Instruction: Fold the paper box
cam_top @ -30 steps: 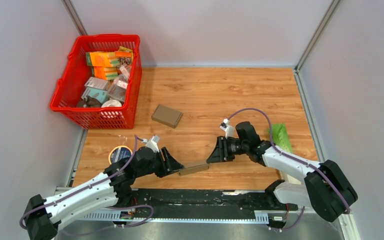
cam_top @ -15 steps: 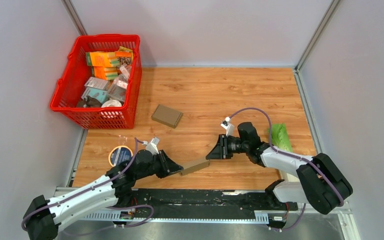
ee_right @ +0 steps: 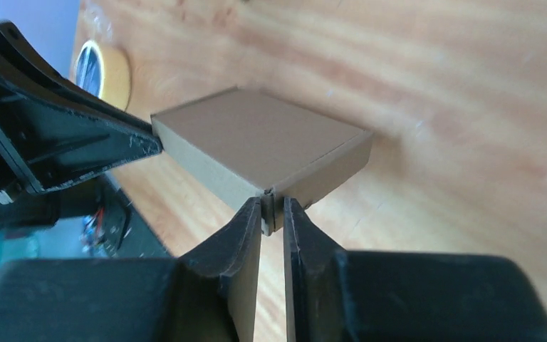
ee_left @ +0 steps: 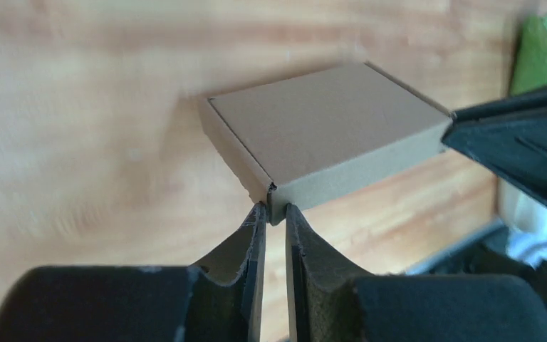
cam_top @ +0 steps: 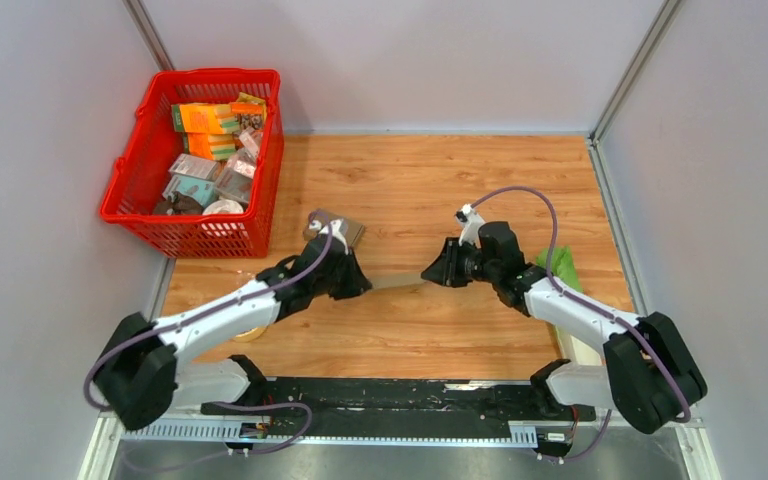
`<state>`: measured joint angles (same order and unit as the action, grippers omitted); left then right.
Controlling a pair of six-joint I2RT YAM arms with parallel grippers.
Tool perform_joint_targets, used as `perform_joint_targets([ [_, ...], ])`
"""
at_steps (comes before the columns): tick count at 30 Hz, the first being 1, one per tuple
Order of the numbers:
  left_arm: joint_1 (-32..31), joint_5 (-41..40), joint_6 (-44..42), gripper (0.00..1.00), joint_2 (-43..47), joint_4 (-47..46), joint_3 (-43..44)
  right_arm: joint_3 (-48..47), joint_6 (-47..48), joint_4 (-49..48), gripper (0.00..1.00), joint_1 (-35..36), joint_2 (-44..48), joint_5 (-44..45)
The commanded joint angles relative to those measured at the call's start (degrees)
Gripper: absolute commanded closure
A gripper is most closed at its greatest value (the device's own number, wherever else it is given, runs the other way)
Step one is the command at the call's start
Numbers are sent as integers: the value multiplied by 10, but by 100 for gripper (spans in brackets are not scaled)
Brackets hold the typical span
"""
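The paper box (cam_top: 396,280) sits at frame ctr in the top view, spanned between the two grippers and seen as a thin brown strip. In the wrist views it is shown as a flat, closed box of plain brown cardboard, held steeply tilted. A shadow is cast on the wood table (cam_top: 440,180) beneath it. It is clear of the surface.

The left gripper (ee_left: 274,214) is clamped on one corner of the box. The corner seam is pinched between both fingertips at lower ctr of the left wrist view, w/ the box extending up and to the right. The left arm is stretched from the lower left of the top view diagonally toward ctr, fingers pointed right.

The right gripper (ee_right: 272,214) is clamped likewise on the corner at the other end of the same side wall, at lower ctr of the right wrist view. The right arm is bent from the lower right of the top view, forearm reaching up-left, fingers pointed left.

A second brown box (cam_top: 348,230) is partly hidden behind the left wrist, just above and left of ctr. A tape roll (ee_right: 103,68) is seen at upper left of the right wrist view. A green packet (cam_top: 560,262) lies just right of the right arm. A red basket (cam_top: 210,238) stands at upper left, filled w/ packets; their print is too small to be read.
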<state>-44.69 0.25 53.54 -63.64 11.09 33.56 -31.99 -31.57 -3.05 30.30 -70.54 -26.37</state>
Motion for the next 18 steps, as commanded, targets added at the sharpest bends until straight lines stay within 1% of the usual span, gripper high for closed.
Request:
perform_joint_targets([
  [1, 30, -25, -171, 90, -113, -10, 150, -50, 82, -80, 89, -6, -47, 37],
  [2, 31, -38, -181, 90, -141, 3, 167, -57, 89, -90, 88, -4, -70, 43],
  [3, 31, -44, -186, 90, -149, 14, 176, -71, 87, -88, 88, -3, -82, 48],
  [4, 31, -49, -189, 89, -153, 15, 173, -75, 85, -86, 83, -2, -91, 47],
  [5, 31, -66, -189, 89, -153, 16, 168, -74, 81, -79, 77, 1, -97, 50],
  [6, 31, -75, -189, 83, -149, 32, 162, -73, 78, -66, 68, 13, -97, 61],
  [7, 31, -86, -190, 78, -140, 38, 139, -76, 79, -46, 53, 19, -97, 83],
  [8, 31, -102, -186, 70, -118, 38, 122, -79, 77, 0, 46, 24, -95, 91],
  [9, 31, -109, -186, 51, -104, 44, 107, -81, 62, 25, 36, 26, -94, 103],
  [10, 32, -116, -193, 39, -91, 58, 91, -89, 55, 56, 23, 24, -93, 100],
  [11, 32, -120, -197, 37, -67, 107, 91, -91, 54, 88, 21, 22, -94, 84],
  [12, 32, -126, -200, 37, -53, 137, 94, -92, 52, 98, 19, 22, -95, 49],
  [13, 32, -124, -203, 36, -37, 153, 87, -96, 51, 109, 18, 22, -97, 39],
  [14, 32, -119, -207, 36, 3, 175, 80, -97, 50, 137, 18, 22, -94, 40],
  [15, 31, -122, -207, 37, 25, 196, 77, -96, 51, 152, 17, 21, -87, 57],
  [16, 32, -115, -206, 39, 50, 211, 73, -98, 57, 171, 17, 21, -78, 72],
  [17, 32, -106, -209, 42, 101, 231, 71, -112, 61, 219, 17, 22, -51, 94],
  [18, 32, -95, -213, 44, 127, 241, 73, -119, 64, 246, 17, 27, -32, 144],
])
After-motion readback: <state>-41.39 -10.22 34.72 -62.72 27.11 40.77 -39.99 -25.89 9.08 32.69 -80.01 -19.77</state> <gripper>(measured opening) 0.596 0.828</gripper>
